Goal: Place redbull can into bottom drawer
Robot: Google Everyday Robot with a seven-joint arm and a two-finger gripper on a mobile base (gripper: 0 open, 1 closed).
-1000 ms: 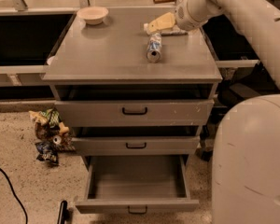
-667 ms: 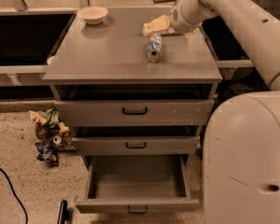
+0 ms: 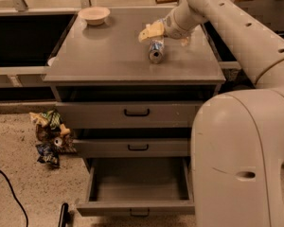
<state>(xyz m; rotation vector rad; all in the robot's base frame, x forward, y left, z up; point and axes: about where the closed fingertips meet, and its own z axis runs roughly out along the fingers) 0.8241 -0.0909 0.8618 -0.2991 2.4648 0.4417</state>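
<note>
The redbull can [image 3: 155, 51] lies on its side on the grey cabinet top [image 3: 109, 56], its silver end facing me. My gripper [image 3: 152, 32] hangs just above and behind the can, at its far end, reaching in from the right. The bottom drawer [image 3: 135, 207] is pulled open below, and its inside is bare. Its small black handle [image 3: 139, 213] shows at the frame's lower edge.
A pale bowl [image 3: 93, 14] stands at the back left of the cabinet top. The two upper drawers [image 3: 136, 112] stand slightly out. Crumpled snack bags [image 3: 49, 136] lie on the floor to the left. My bulky arm body [image 3: 236, 160] fills the right side.
My gripper has moved left and down, from behind and right of the can to just above its far end. The can has not moved.
</note>
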